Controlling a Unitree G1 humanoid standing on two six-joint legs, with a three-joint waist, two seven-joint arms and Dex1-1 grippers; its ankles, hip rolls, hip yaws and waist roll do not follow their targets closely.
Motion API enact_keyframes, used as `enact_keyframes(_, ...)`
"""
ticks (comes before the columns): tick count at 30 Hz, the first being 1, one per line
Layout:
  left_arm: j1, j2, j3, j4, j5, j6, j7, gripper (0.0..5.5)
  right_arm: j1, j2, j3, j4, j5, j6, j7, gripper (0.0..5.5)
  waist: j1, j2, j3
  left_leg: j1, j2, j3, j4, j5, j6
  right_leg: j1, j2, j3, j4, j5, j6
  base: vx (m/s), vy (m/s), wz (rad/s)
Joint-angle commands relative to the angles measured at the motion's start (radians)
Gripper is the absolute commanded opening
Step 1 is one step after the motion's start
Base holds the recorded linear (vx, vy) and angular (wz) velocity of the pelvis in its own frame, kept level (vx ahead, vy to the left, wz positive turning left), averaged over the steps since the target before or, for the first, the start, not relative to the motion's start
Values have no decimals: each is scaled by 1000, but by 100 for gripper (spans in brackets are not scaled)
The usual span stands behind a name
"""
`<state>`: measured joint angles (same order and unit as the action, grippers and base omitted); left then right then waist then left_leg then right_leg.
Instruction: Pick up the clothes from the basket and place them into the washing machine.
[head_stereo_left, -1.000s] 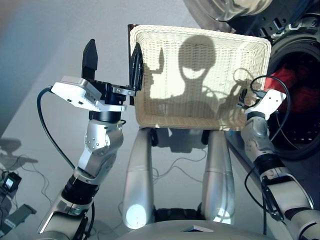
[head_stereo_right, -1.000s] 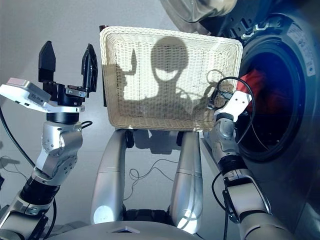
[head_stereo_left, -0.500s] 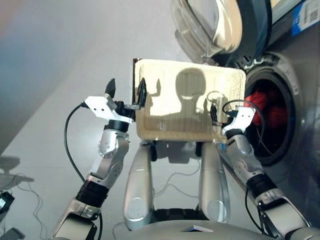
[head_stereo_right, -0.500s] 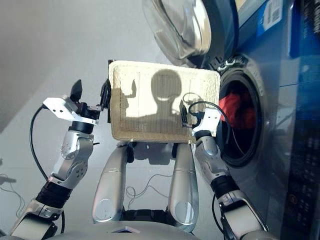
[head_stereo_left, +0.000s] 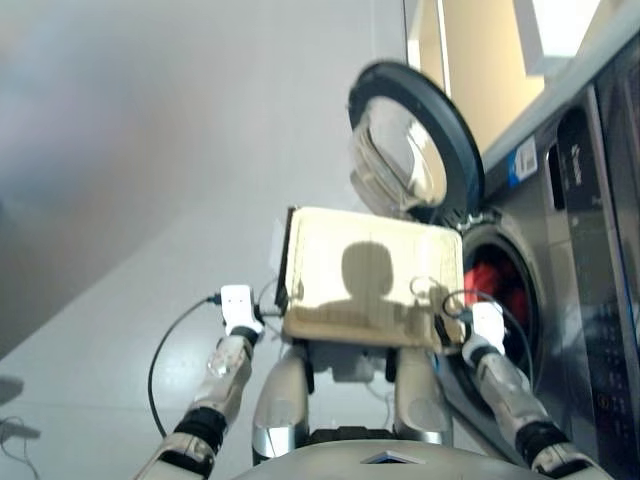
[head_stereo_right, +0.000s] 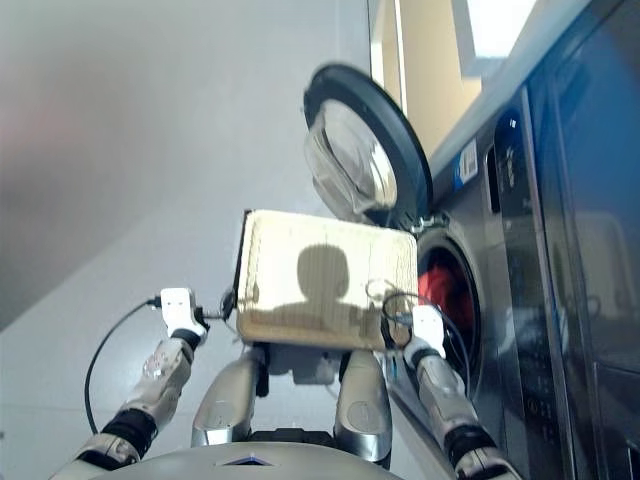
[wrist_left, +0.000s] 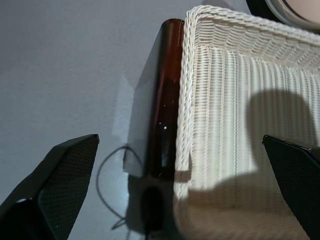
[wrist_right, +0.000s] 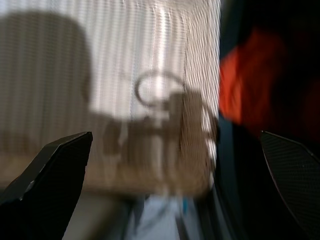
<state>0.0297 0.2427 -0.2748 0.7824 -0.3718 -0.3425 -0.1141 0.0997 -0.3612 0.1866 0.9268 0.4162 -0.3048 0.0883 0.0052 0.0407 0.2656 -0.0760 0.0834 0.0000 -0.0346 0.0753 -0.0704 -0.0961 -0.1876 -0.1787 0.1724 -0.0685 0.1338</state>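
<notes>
The washing machine (head_stereo_left: 580, 290) stands on the robot's right, and its round door (head_stereo_left: 415, 150) is swung wide open, up and away from the drum hole (head_stereo_left: 500, 300). A small blue and white sticker (head_stereo_left: 524, 160) sits on the machine's front near the top of the hole, and pale marks show on the dark panel beside it; none of this writing can be read.

The basket (head_stereo_left: 372, 275) rests just in front of the robot, between its two arms, with its right end close beside the drum hole. Its long side runs left to right across the robot's front, and the woven floor holds no garments. A dark brown bar (wrist_left: 162, 95) runs along the outside of its left rim.

A red-orange garment (head_stereo_left: 495, 285) lies inside the drum; the other clothes cannot be made out in the dark there.

The left gripper (wrist_left: 180, 185) is spread wide and empty, over the basket's left rim. The right gripper (wrist_right: 175, 175) is also spread wide and holds nothing, at the basket's right end by the drum.
</notes>
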Motion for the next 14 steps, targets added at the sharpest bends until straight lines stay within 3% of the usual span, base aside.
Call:
enact_keyframes(1, -45, 17, 34, 71, 49, -6, 2, 550, 7, 18, -37, 34, 2, 0, 22, 550, 31, -36, -52, 36, -19, 10, -48, 7, -46, 45, -31, -40, -133, 160, 81, 154, 49, 403)
enact_keyframes(3, -49, 7, 69, 167, 39, 14, 7, 550, 27, 48, -90, 71, 77, 16, 29, 550, 26, -30, -104, 38, -24, -17, -53, 2, -53, 82, -31, -81, -151, 154, 76, 121, 48, 494)
enact_keyframes(6, -51, 2, 91, 268, 71, 35, 10, 550, 33, 64, -94, 117, 75, 33, 36, 550, 23, -33, -129, 42, -19, -24, -53, 9, -57, 102, -24, -99, -157, 152, 73, 52, 11, 413)
enact_keyframes(8, -48, -5, 120, 350, 97, 58, 9, 550, 38, 73, -105, 155, 66, 50, 41, 550, 24, -42, -148, 54, -18, -16, -53, 7, -59, 122, -25, -101, -176, 161, 74, 38, 10, 229)
enact_keyframes(10, -48, -6, 122, 355, 100, 58, 8, 550, 36, 75, -107, 166, 58, 57, 45, 550, 24, -46, -159, 58, -18, -13, -53, 1, -59, 128, -26, -97, -186, 165, 74, 26, 11, 35)
enact_keyframes(14, -16, -17, 143, 418, 163, 78, -1, 550, 23, 91, -136, 249, 38, 86, 44, 550, 24, -62, -196, 92, -13, 16, -53, -14, -54, 150, -28, -71, -213, 182, 77, 0, 0, 0)
